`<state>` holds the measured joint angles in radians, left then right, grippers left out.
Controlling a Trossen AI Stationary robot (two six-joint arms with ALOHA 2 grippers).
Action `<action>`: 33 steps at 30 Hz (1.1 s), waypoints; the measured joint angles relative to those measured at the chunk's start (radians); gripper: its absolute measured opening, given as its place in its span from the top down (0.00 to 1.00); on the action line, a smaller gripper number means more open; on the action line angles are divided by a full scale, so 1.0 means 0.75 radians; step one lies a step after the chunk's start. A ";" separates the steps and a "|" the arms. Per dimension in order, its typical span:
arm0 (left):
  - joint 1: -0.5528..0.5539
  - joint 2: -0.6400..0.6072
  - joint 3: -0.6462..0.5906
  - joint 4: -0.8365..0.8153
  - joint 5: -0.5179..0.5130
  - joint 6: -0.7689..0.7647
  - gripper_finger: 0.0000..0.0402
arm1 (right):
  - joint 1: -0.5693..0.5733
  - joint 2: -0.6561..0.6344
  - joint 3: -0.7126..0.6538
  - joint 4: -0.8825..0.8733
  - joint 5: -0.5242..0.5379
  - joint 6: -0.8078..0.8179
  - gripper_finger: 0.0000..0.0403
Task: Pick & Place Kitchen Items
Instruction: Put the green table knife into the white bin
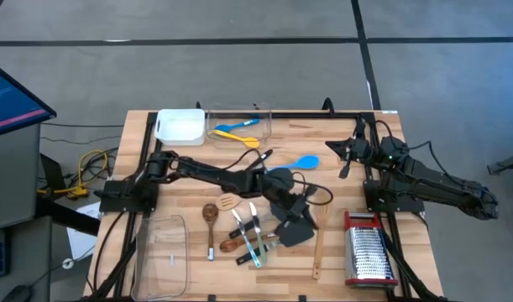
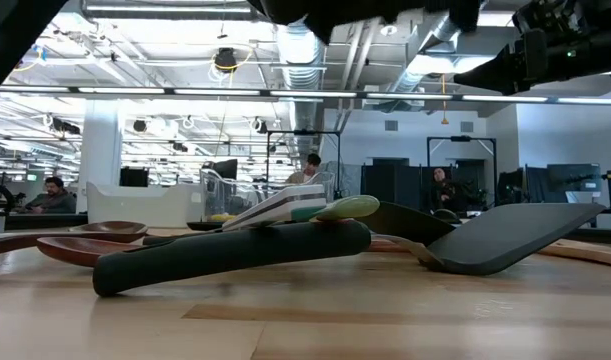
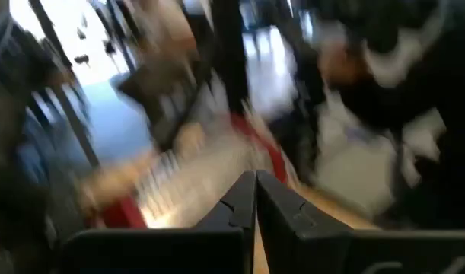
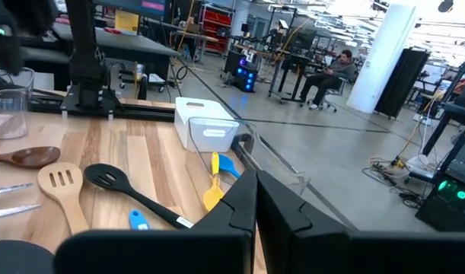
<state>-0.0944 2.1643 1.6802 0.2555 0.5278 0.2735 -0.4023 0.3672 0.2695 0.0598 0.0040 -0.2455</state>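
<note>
While the wooden table (image 1: 197,197) is spread with utensils, the left gripper (image 3: 255,199) is held closed and empty above the pile at its middle, and the right gripper (image 4: 256,199) is raised closed and empty near the far right corner. A dark grey spatula (image 2: 515,232), a black slotted spoon (image 4: 114,183) and wooden spoons (image 1: 211,226) are left lying loose, and blue and yellow spoons (image 1: 238,131) are seen inside a clear tub (image 1: 264,124).

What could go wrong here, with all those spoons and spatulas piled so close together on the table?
1. The left gripper is shut and empty above the crowded pile; coming down on the overlapping dark grey spatulas and wooden spatula, it might nudge several or lift two at once.
2. The box grater lies flat beside the pile; a sweeping arm could perhaps push it.
3. The right gripper, also shut, waits near the far edge, close to the clear tub holding yellow and blue utensils.
</note>
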 joint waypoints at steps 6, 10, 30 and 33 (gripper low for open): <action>0.022 -0.065 -0.001 -0.618 -0.097 0.364 1.00 | -0.002 -0.001 0.000 -0.010 0.001 -0.001 1.00; -0.004 -0.160 -0.001 -0.893 -0.359 0.609 1.00 | -0.017 -0.001 0.000 -0.014 0.001 -0.001 1.00; -0.243 -0.287 -0.219 -1.090 -0.576 0.743 1.00 | -0.114 -0.001 0.000 -0.082 0.000 0.002 1.00; -0.249 -0.279 -0.223 -1.078 -0.565 0.743 1.00 | -0.114 -0.001 0.000 -0.081 0.000 0.004 1.00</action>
<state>-0.2811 1.9551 1.5132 -0.5532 0.1041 0.8307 -0.4881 0.3664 0.2695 -0.0010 0.0041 -0.2428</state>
